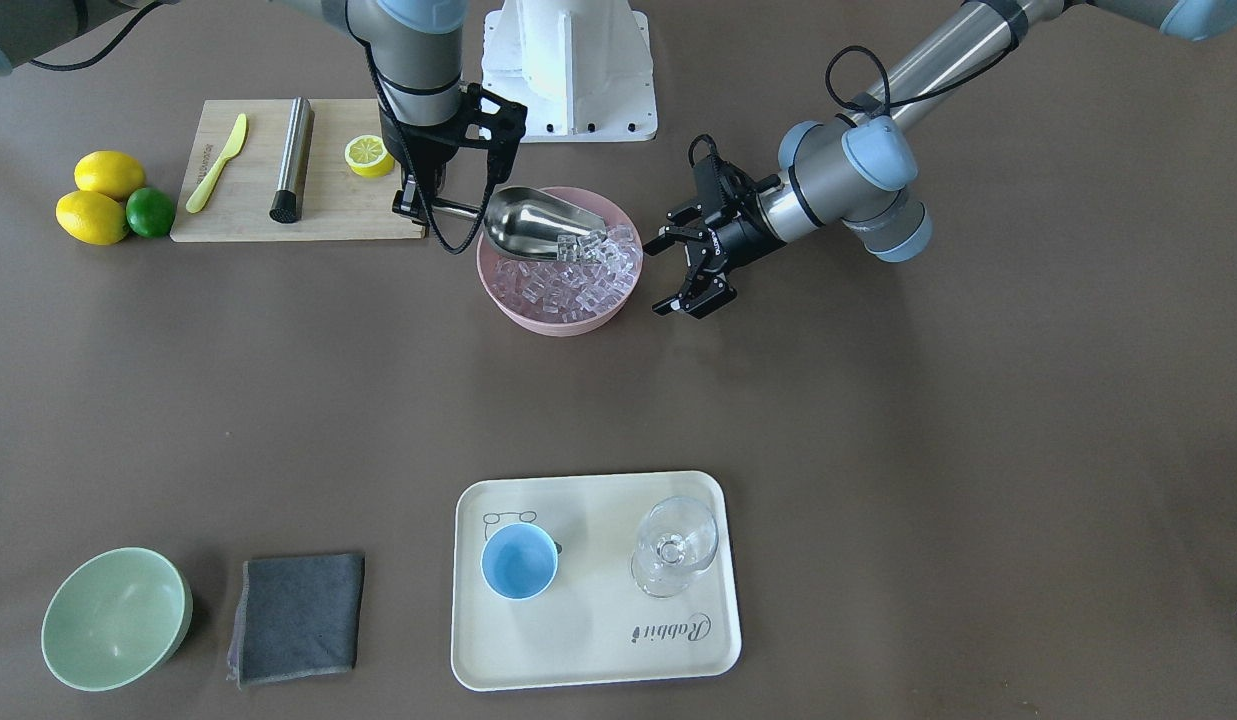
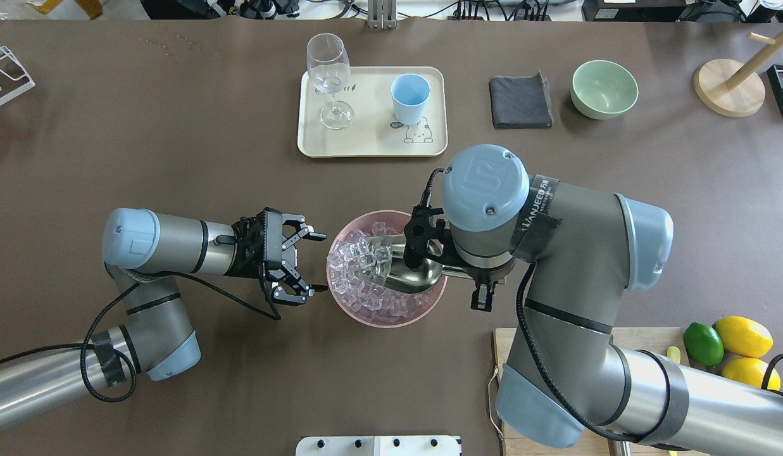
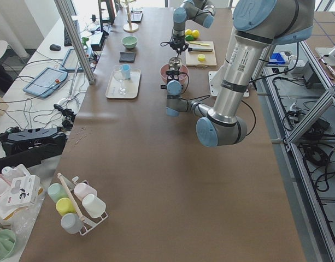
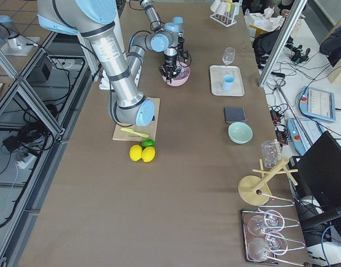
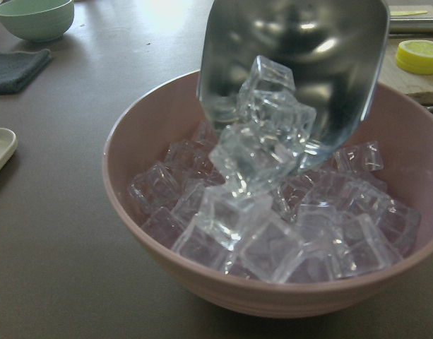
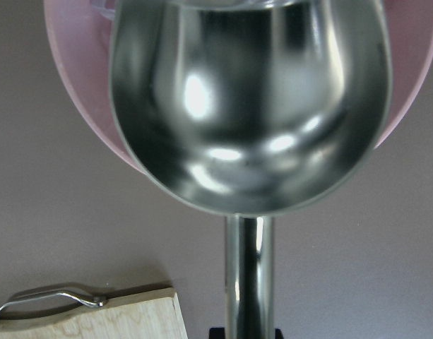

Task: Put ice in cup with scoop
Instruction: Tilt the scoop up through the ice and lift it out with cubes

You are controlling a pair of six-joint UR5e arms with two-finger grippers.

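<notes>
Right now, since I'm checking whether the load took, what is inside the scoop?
A few ice cubes sit at the front lip of the scoop, over the pink bowl; the rear trough is bare steel. Whatever lies under the scoop is covered.

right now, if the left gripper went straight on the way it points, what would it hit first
Most likely the pink bowl: the left gripper points at its near wall, jaws open, just short of the rim. Height is unclear; any higher and it would meet the ice.
</notes>
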